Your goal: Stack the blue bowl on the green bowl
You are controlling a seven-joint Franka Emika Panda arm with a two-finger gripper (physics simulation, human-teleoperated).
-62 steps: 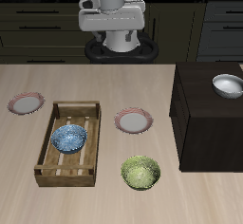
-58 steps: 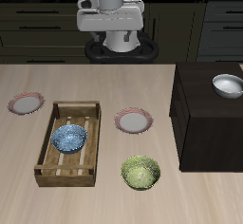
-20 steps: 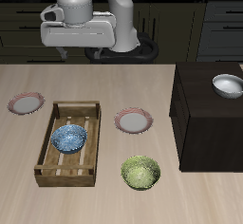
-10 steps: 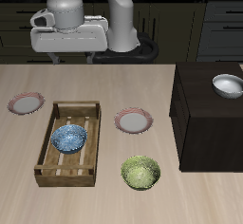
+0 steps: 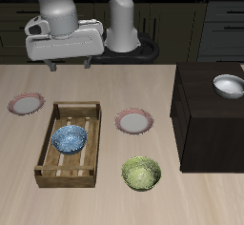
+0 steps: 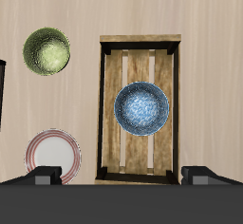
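The blue bowl [image 5: 70, 138] sits inside a wooden crate [image 5: 45, 157] on the table. The wrist view shows the blue bowl [image 6: 141, 108] in the middle of the crate [image 6: 109, 85]. The green bowl [image 5: 141, 173] stands on the bare table near the front edge, beside the crate; it also shows in the wrist view [image 6: 46, 51]. My gripper [image 5: 68, 65] hangs high above the table, behind the crate, with its fingers wide apart and empty. In the wrist view the gripper [image 6: 123, 176] looks straight down at the crate's back end.
A pink-rimmed plate [image 5: 134, 122] lies between the crate and a dark cabinet [image 5: 210, 124]. A second pink-rimmed plate [image 5: 26, 103] lies on the other side of the crate. A plain white bowl [image 5: 229, 86] sits on the cabinet.
The arm has swung from above the table's back middle toward the crate's side and come a little lower. The bowls, plates and crate have not moved.
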